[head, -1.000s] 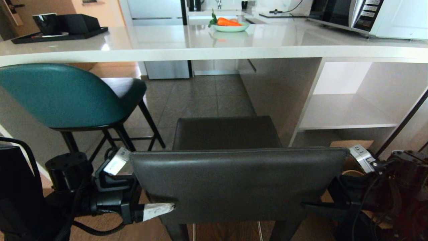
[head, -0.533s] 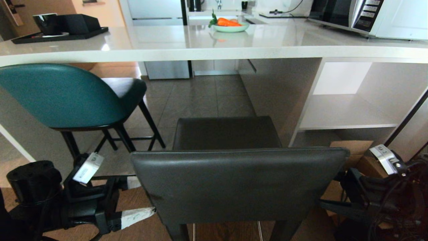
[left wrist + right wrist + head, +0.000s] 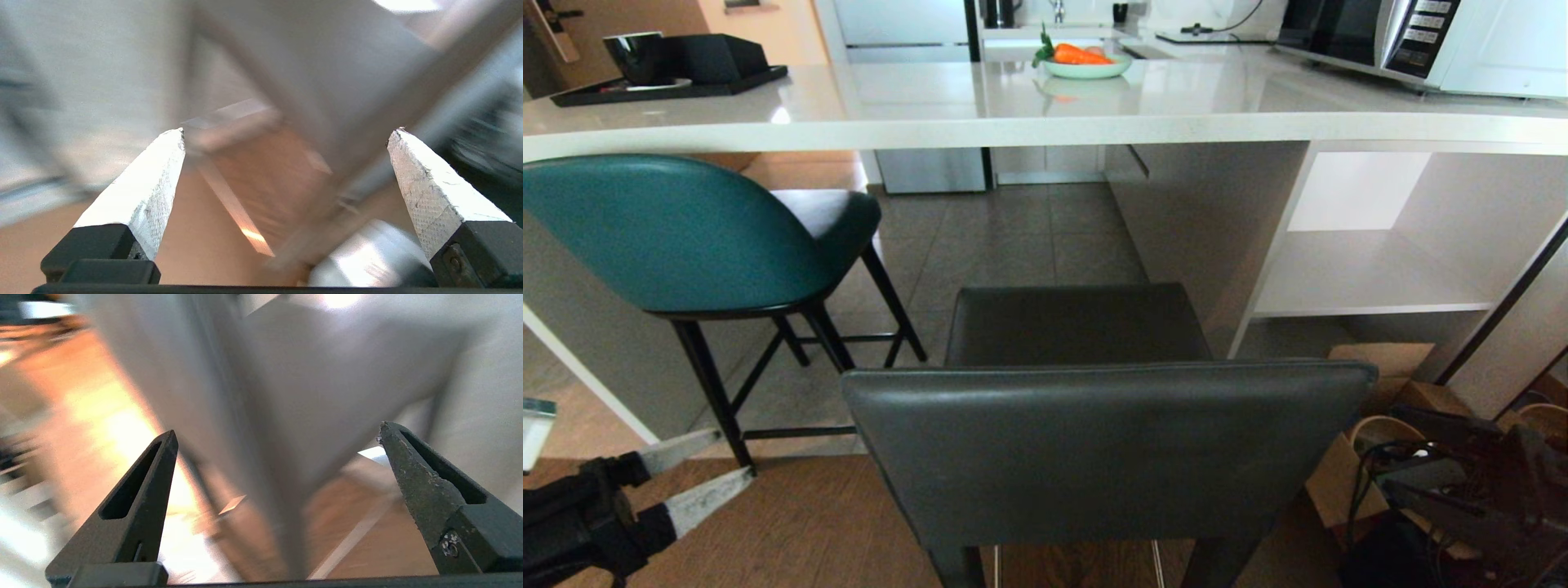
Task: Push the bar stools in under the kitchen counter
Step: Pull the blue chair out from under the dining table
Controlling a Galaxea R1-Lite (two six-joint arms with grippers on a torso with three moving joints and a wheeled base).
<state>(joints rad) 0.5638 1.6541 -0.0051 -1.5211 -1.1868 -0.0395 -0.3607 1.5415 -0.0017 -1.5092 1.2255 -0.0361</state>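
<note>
Kitchen counter (image 3: 1045, 122) ahead | grey stool (image 3: 1107, 445) between both grippers, untouched | left gripper (image 3: 719, 461) jaws apart | right gripper (image 3: 278, 433) jaws apart

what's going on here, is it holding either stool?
No. Neither gripper holds anything. The left gripper is open, low at the head view's left edge, beside the teal stool's legs. The right gripper is open too, with nothing between its fingers. The dark grey stool stands directly in front, seat aimed at the kitchen counter but not yet under it. The teal stool's seat is partly tucked under the countertop.
</note>
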